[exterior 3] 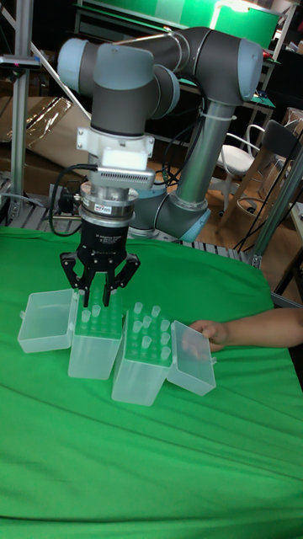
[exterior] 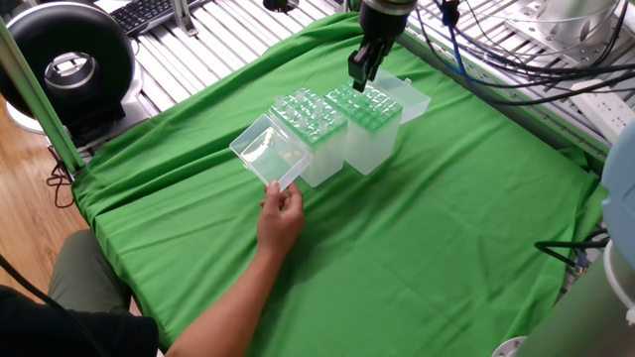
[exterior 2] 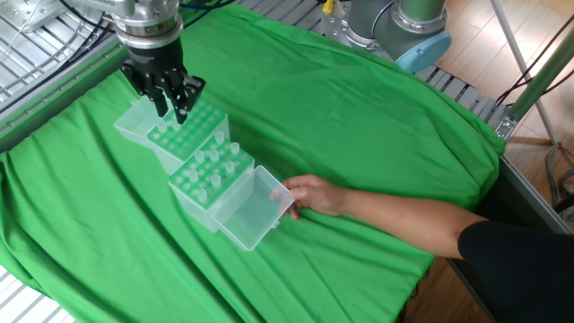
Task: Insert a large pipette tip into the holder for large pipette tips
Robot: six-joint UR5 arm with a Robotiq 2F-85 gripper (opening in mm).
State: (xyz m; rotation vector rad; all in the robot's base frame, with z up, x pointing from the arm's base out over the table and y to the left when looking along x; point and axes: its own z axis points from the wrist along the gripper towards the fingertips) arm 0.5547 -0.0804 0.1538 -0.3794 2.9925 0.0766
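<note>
The holder for large pipette tips (exterior: 370,121) is the translucent box with the green grid top (exterior 2: 186,128), and its clear lid (exterior 3: 46,320) hangs open behind it. A few tips stand in its holes. My gripper (exterior: 357,81) hovers just above the grid's back edge (exterior 2: 172,113), fingers pointing down and drawn close together. In the tall fixed view they hold nothing just above the holder (exterior 3: 93,341).
A second grid-topped box (exterior: 310,129) with several tips stands against the holder. A person's hand (exterior: 281,216) holds that box's open lid (exterior: 266,151), and the forearm (exterior 2: 395,213) lies across the green cloth (exterior: 427,218). Cables and metal rails run along the table edges.
</note>
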